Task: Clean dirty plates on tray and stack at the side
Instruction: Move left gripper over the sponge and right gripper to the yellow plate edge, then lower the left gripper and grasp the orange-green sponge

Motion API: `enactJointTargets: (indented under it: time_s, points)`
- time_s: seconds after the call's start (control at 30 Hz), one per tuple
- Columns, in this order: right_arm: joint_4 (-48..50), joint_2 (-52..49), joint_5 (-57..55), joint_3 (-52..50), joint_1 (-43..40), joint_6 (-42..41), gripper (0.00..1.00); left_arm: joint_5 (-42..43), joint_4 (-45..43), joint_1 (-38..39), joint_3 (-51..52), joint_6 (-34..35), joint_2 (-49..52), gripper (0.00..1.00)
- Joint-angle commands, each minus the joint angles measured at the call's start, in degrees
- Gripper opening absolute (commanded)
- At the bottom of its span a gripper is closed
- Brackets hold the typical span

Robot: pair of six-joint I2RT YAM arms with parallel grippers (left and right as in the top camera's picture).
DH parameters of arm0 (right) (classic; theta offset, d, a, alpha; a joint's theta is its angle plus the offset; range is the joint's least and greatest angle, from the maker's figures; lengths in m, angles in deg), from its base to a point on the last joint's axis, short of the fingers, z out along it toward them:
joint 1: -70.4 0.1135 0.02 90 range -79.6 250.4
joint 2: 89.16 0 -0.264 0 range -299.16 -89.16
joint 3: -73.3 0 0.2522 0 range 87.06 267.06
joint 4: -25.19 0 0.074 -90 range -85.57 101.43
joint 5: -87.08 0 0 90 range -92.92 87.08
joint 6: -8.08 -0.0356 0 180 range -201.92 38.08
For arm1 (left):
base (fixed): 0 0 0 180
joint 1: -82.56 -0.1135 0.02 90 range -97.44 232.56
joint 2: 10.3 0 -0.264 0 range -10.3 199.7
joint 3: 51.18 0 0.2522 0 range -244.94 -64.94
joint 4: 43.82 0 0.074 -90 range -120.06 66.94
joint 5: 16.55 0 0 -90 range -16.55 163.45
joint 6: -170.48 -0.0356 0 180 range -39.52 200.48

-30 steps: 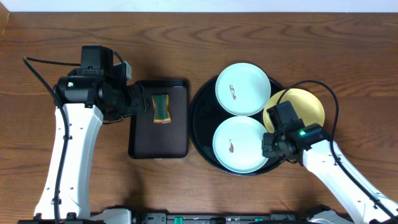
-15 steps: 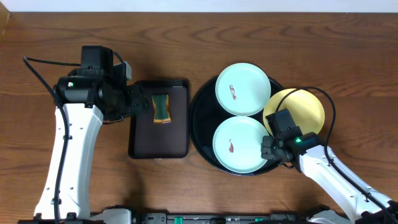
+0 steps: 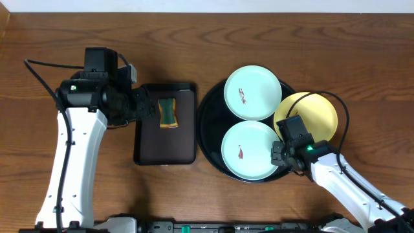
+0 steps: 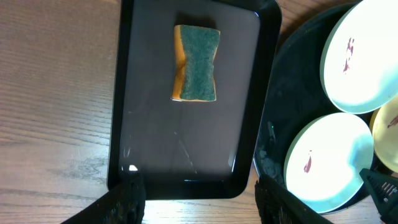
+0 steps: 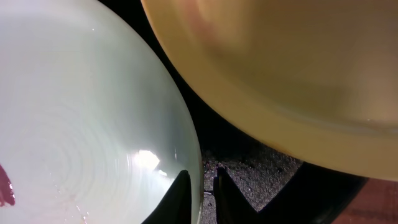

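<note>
The round black tray [image 3: 208,123] holds two mint-blue plates, one far [image 3: 252,92] and one near [image 3: 249,151], each with a brown-red smear. The pale yellow plate [image 3: 315,111] leans over the tray's right rim. My right gripper [image 3: 279,155] is closing on the near mint plate's right rim; in the right wrist view its fingers [image 5: 202,186] straddle that rim [image 5: 81,112], with the yellow plate [image 5: 280,68] just beyond. My left gripper [image 3: 152,107] is open and empty; in the left wrist view its fingers [image 4: 196,202] straddle the rectangular tray's edge.
A small rectangular black tray [image 3: 165,145] lies left of the round tray, with a green and yellow sponge [image 3: 168,111] at its far end. The sponge [image 4: 196,63] and both mint plates also show in the left wrist view. Bare wooden table lies all around.
My right arm has slid a little toward the table's front, and its gripper now sits at the near mint plate's right rim. The left arm and the plates have not moved.
</note>
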Motion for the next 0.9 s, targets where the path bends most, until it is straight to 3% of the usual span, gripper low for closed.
enactJointTargets:
  time_s: [0.0,0.3,0.6,0.73,0.87]
  points:
    - [0.8,-0.8,-1.0,-0.6,0.5,-0.6,0.12,0.7,0.2,0.1,0.8,-0.1,0.1,0.59]
    - [1.0,-1.4,-1.0,-0.7,0.5,-0.6,0.01,-0.9,0.2,0.1,0.8,-0.1,0.2,0.58]
    - [1.2,-1.4,-1.0,-0.7,0.5,-0.6,0.01,-1.0,-5.4,0.9,3.6,1.6,1.3,0.59]
    - [1.2,-1.4,-1.0,-0.7,0.5,-0.6,0.01,-1.2,-9.9,2.9,6.2,1.7,3.7,0.67]
    - [1.2,-1.4,-1.0,-0.7,0.5,-0.6,0.01,-4.5,-12.7,5.4,7.0,1.8,8.7,0.68]
